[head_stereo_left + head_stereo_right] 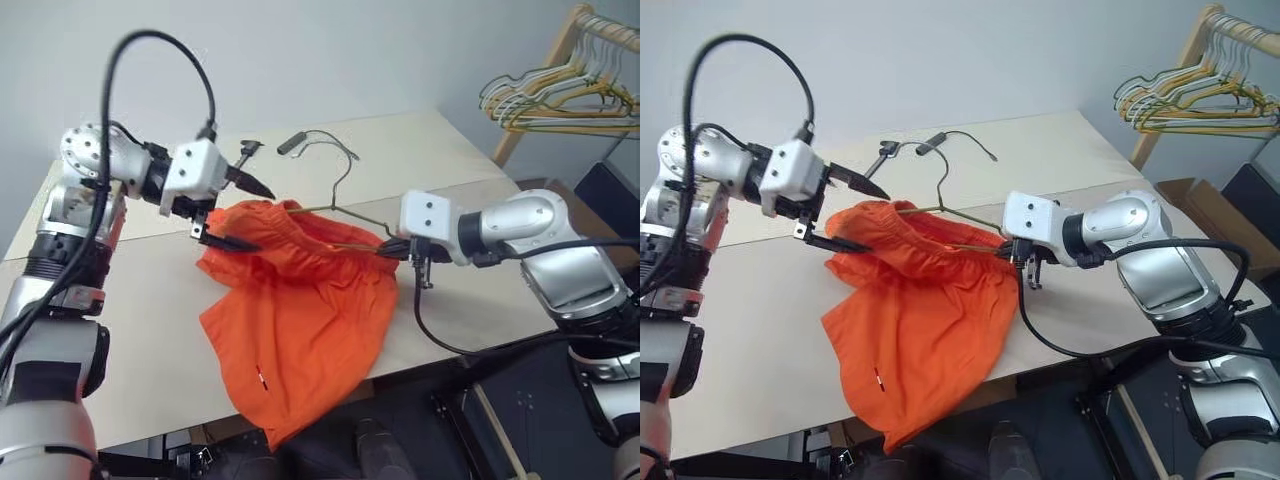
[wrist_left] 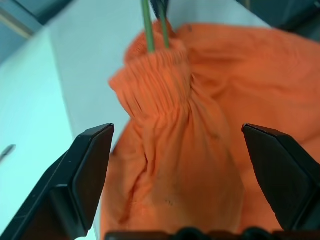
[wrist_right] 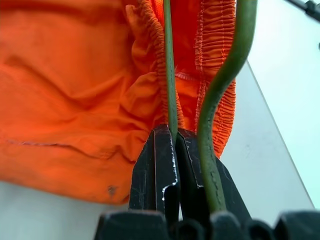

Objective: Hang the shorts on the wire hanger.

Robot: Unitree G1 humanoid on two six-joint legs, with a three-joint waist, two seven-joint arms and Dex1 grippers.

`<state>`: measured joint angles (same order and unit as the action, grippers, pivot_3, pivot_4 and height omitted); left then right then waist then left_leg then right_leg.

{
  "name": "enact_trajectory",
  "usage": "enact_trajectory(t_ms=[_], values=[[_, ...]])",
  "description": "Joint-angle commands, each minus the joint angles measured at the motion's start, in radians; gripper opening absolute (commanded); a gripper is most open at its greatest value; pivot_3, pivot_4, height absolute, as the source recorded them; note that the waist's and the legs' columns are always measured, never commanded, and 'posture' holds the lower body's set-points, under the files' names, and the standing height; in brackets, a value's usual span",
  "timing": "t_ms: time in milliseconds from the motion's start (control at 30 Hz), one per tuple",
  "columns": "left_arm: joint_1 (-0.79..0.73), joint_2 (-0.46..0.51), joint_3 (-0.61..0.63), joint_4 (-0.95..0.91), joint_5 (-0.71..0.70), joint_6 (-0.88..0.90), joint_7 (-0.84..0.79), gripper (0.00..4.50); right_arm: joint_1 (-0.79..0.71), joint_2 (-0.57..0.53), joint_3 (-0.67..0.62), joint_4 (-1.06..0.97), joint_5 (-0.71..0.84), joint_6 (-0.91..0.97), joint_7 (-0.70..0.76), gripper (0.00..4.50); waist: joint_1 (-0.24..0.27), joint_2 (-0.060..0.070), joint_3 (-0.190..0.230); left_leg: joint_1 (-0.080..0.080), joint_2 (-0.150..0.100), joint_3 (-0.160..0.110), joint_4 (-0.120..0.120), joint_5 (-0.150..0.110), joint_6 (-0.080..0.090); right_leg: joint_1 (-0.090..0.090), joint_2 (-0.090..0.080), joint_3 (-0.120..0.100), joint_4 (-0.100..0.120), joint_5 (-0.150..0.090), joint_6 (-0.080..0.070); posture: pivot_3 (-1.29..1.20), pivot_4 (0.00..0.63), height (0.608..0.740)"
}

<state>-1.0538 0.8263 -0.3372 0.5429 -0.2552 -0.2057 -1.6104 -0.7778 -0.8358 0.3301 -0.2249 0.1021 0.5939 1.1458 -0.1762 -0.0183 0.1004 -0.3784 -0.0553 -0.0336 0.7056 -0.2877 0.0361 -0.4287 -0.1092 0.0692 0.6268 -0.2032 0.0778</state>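
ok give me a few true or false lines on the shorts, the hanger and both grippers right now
1. The right gripper is shut on the wire hanger. True.
2. The left gripper is clamped on the waistband. False: its fingers stand wide apart with the shorts between them, ungripped.
3. The hanger's wire runs into the gathered waistband. True.
4. The shorts hang on the rack with the other hangers. False: they lie draped over the table.
5. The shorts are blue. False: bright orange.
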Motion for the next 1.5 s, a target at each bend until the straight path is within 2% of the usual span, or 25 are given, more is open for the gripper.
enact_trajectory(t_ms=[33, 133, 167, 200, 267, 400, 600, 733, 867, 967, 1067, 1200, 1300, 1367, 1500], values=[[-0.042, -0.029, -0.006, 0.060, 0.065, -0.071, -0.004, 4.46, -0.043, -0.013, -0.025, -0.031, 0.003, -0.001, 0.021, 0.00, -0.006, 0.000, 0.000, 0.000, 0.000, 0.000, 0.000, 0.000, 0.000, 0.000, 0.000, 0.000, 0.000, 0.000, 0.000, -0.20, 0.019, 0.740], [-0.043, -0.073, -0.004, 0.096, 0.118, -0.099, 0.003, 4.46, -0.050, -0.019, -0.030, -0.047, 0.010, 0.017, 0.038, 0.00, -0.011, 0.000, 0.000, -0.002, 0.000, 0.000, 0.002, 0.000, 0.000, -0.001, 0.000, 0.000, 0.001, 0.000, 0.000, -0.21, 0.017, 0.740], [-0.042, -0.088, -0.002, 0.105, 0.135, -0.106, 0.015, 4.06, -0.053, -0.020, -0.032, -0.053, 0.013, 0.025, 0.043, 0.00, -0.014, 0.000, 0.000, -0.005, 0.000, 0.000, 0.004, 0.000, 0.000, -0.003, 0.000, 0.000, 0.001, 0.000, 0.000, -0.21, 0.017, 0.740], [-0.040, -0.099, 0.002, 0.111, 0.148, -0.110, 0.023, 3.92, -0.056, -0.021, -0.034, -0.058, 0.015, 0.031, 0.047, 0.00, -0.018, 0.000, -0.001, -0.007, 0.000, 0.000, 0.005, 0.000, 0.000, -0.005, 0.000, 0.000, 0.003, 0.000, 0.000, -0.22, 0.017, 0.740], [-0.040, -0.117, 0.009, 0.124, 0.167, -0.116, 0.036, 3.27, -0.060, -0.025, -0.038, -0.067, 0.018, 0.043, 0.053, 0.00, -0.023, 0.000, -0.001, -0.011, 0.000, 0.000, 0.008, 0.000, 0.000, -0.010, 0.000, 0.000, 0.005, 0.000, 0.000, -0.22, 0.017, 0.740], [-0.037, -0.135, 0.025, 0.139, 0.189, -0.124, 0.049, 1.89, -0.066, -0.034, -0.046, -0.089, 0.031, 0.085, 0.063, 0.00, -0.038, 0.000, -0.002, -0.012, 0.000, -0.001, 0.008, 0.000, 0.000, -0.010, 0.000, 0.000, 0.005, 0.000, 0.001, -0.23, 0.015, 0.740], [-0.027, -0.144, 0.042, 0.137, 0.183, -0.105, 0.037, 0.05, -0.070, -0.040, -0.062, -0.109, 0.053, 0.139, 0.064, 0.00, -0.063, 0.000, -0.003, -0.012, 0.000, -0.001, 0.008, 0.000, 0.000, -0.010, -0.001, 0.000, 0.005, 0.000, 0.001, -0.24, 0.014, 0.740], [-0.021, -0.146, 0.059, 0.120, 0.167, -0.049, 0.032, 0.03, -0.059, -0.043, -0.076, -0.119, 0.081, 0.161, 0.063, 0.00, -0.076, 0.000, -0.005, -0.012, -0.001, -0.001, 0.008, 0.000, 0.000, -0.010, -0.001, 0.000, 0.005, 0.000, 0.001, -0.25, 0.015, 0.740], [-0.008, -0.145, 0.081, 0.092, 0.149, 0.004, 0.031, 0.03, -0.041, -0.059, -0.085, -0.120, 0.083, 0.200, 0.046, 1.10, -0.087, 0.000, -0.006, -0.012, -0.001, -0.002, 0.008, 0.000, 0.000, -0.010, -0.001, 0.000, 0.006, 0.000, 0.001, -0.25, 0.022, 0.740], [0.015, -0.138, 0.097, 0.063, 0.141, 0.044, 0.033, 0.03, -0.004, -0.078, -0.114, -0.115, 0.092, 0.247, 0.008, 2.13, -0.089, 0.000, -0.006, -0.012, -0.001, -0.002, 0.008, 0.000, 0.000, -0.010, -0.001, 0.000, 0.006, 0.000, 0.001, -0.25, 0.031, 0.740], [0.049, -0.120, 0.110, 0.029, 0.137, 0.073, 0.024, 0.03, 0.065, -0.109, -0.180, -0.102, 0.098, 0.275, -0.033, 3.11, -0.088, 0.001, -0.006, -0.012, -0.001, -0.002, 0.008, 0.000, 0.000, -0.010, -0.001, 0.000, 0.006, 0.000, 0.001, -0.24, 0.039, 0.740], [0.079, -0.094, 0.132, -0.004, 0.136, 0.127, 0.035, 0.03, 0.153, -0.129, -0.336, -0.090, 0.134, 0.339, -0.105, 4.44, -0.088, 0.001, -0.006, -0.012, -0.001, -0.002, 0.008, 0.000, 0.001, -0.010, -0.002, 0.000, 0.006, 0.000, 0.001, -0.24, 0.053, 0.740], [0.090, -0.080, 0.146, -0.023, 0.134, 0.173, 0.054, 0.03, 0.262, -0.131, -0.464, -0.108, 0.178, 0.363, -0.132, 4.48, -0.084, 0.001, -0.006, -0.011, -0.001, -0.003, 0.008, 0.000, 0.001, -0.009, -0.002, 0.000, 0.006, 0.000, 0.001, -0.23, 0.062, 0.740], [0.097, -0.074, 0.154, -0.034, 0.132, 0.200, 0.058, 0.03, 0.344, -0.091, -0.531, -0.129, 0.228, 0.377, -0.146, 4.48, -0.082, 0.001, -0.006, -0.011, -0.001, -0.003, 0.007, 0.000, 0.001, -0.008, -0.002, 0.000, 0.005, 0.000, 0.001, -0.24, 0.069, 0.740], [0.114, -0.067, 0.157, -0.055, 0.138, 0.224, 0.072, 0.03, 0.452, 0.033, -0.515, -0.150, 0.258, 0.325, -0.218, 4.48, -0.087, 0.001, -0.006, -0.009, -0.001, -0.003, 0.007, 0.000, 0.001, -0.007, -0.001, 0.001, 0.006, 0.001, 0.001, -0.23, 0.077, 0.740]])
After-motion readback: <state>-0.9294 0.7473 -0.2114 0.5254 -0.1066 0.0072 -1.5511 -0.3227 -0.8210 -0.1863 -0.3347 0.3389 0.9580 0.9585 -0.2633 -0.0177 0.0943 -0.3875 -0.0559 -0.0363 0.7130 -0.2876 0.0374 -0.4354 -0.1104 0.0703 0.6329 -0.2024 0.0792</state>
